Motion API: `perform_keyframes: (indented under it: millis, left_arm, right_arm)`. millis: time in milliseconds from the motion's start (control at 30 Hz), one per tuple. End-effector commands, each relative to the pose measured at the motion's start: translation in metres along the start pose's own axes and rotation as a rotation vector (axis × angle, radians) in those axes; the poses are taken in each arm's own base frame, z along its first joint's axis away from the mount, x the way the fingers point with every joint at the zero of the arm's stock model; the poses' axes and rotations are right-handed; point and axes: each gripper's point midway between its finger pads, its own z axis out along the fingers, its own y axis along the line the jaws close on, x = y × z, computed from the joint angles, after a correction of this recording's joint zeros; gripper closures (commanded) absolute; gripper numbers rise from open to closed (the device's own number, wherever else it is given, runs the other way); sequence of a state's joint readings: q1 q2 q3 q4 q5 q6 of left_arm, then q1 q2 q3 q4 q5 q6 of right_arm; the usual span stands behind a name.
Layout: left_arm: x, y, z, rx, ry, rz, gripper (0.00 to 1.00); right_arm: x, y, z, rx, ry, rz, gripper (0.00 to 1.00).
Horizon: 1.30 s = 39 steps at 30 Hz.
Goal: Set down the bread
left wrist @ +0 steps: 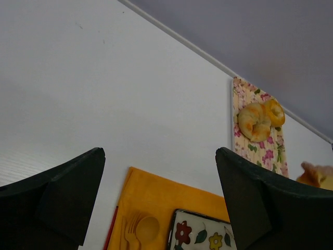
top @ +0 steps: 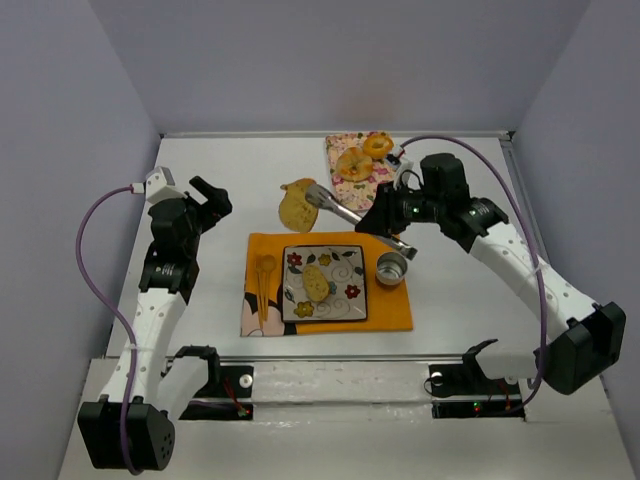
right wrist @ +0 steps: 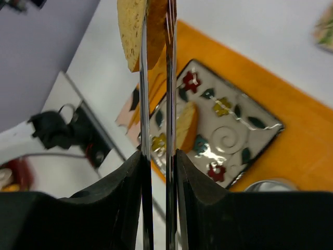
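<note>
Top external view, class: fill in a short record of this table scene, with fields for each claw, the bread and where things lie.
Right claw: shut on long silver metal tongs
Tongs hold: larger tan-brown bread slice, off the plate, beyond the mat's far edge
Left claw: open, empty
Plate: square floral ceramic plate carrying small oval bread slice
Under plate: orange cloth mat, also bearing wooden spoon and fork and small metal cup
Far cloth: pink floral napkin with two golden ring pastries
</note>
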<state>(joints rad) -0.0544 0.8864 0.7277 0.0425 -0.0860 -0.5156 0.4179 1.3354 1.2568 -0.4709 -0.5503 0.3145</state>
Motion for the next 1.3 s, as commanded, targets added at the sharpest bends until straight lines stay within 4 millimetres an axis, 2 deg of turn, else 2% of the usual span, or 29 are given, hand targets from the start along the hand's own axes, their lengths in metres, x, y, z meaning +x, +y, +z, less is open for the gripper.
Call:
perform_keyframes:
  millis: [0, 67, 100, 200, 267, 400, 500, 633, 700, 833, 900, 1067, 1267]
  left_arm:
    - [-0.017, -0.016, -0.006, 0.069, -0.056, -0.019, 0.01]
    - [-0.016, -0.017, -0.006, 0.076, -0.052, -0.019, 0.01]
    - [-0.016, -0.017, -0.006, 0.079, -0.051, -0.019, 0.01]
    - [-0.015, -0.018, -0.005, 0.084, -0.046, -0.022, 0.01]
    - [-0.013, -0.018, -0.004, 0.084, -0.042, -0.02, 0.01]
    - [-0.013, -0.017, -0.003, 0.079, -0.039, -0.018, 0.01]
    - [-0.012, -0.016, -0.001, 0.075, -0.036, -0.016, 0.01]
    - [-0.012, -0.015, -0.001, 0.071, -0.039, -0.014, 0.01]
    - [-0.012, -0.015, -0.001, 0.071, -0.039, -0.014, 0.01]
    - [-0.012, -0.015, -0.001, 0.07, -0.039, -0.015, 0.01]
    - [-0.011, -0.015, 0.0, 0.069, -0.036, -0.014, 0.01]
    - [-0.011, -0.016, -0.001, 0.073, -0.037, -0.017, 0.01]
    - [-0.014, -0.017, -0.004, 0.081, -0.046, -0.016, 0.01]
  right_arm:
    - [0.041, 0.041, -0.007, -0.104, 0.071, 0.03, 0.81]
    - [0.065, 0.046, -0.005, -0.11, 0.138, 0.04, 0.81]
    - [0.079, 0.038, -0.005, -0.084, 0.179, 0.067, 0.81]
    - [0.1, 0.022, -0.011, 0.016, 0.233, 0.091, 0.81]
    - [0.111, 0.025, -0.019, 0.0, 0.272, 0.082, 0.81]
    - [0.136, 0.043, -0.023, -0.153, 0.385, 0.111, 0.8]
    - [0.152, 0.033, -0.016, -0.132, 0.453, 0.141, 0.8]
    - [0.154, 0.021, -0.008, -0.077, 0.475, 0.14, 0.78]
    - [0.154, 0.013, -0.005, -0.032, 0.481, 0.144, 0.72]
    - [0.151, 0.01, -0.003, -0.014, 0.48, 0.143, 0.53]
    - [0.145, 0.013, -0.004, -0.019, 0.462, 0.128, 0.48]
    - [0.132, 0.02, -0.006, -0.042, 0.428, 0.097, 0.44]
    - [0.114, 0.005, -0.001, 0.081, 0.364, 0.104, 0.43]
